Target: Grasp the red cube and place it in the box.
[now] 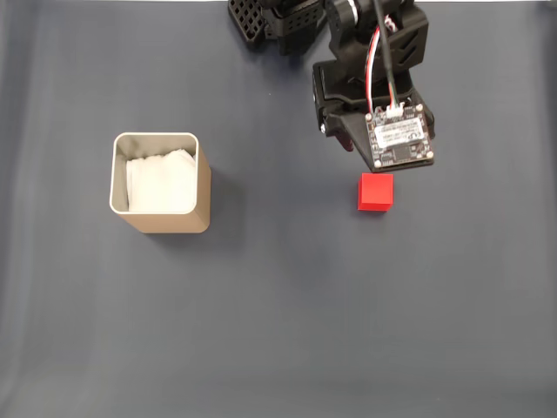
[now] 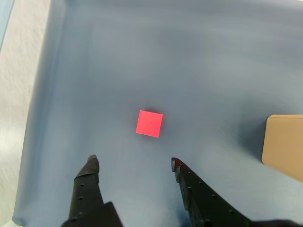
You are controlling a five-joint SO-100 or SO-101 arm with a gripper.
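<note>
The red cube (image 1: 376,192) rests on the dark blue cloth, right of centre in the fixed view. In the wrist view the red cube (image 2: 149,123) lies ahead of my gripper (image 2: 134,161), which hovers above the cloth, open, with nothing between its black fingers (image 2: 90,175). The arm's wrist with its black circuit board (image 1: 399,139) hangs just above and behind the cube in the fixed view. The box (image 1: 165,222), a tan-gold tin lined with white paper, stands upright at the left. A tan corner of the box (image 2: 285,144) shows at the wrist view's right edge.
The dark blue cloth (image 1: 287,313) covers the table. Its edge and a pale surface (image 2: 19,94) run along the left of the wrist view. The arm's black base (image 1: 278,22) sits at the top of the fixed view.
</note>
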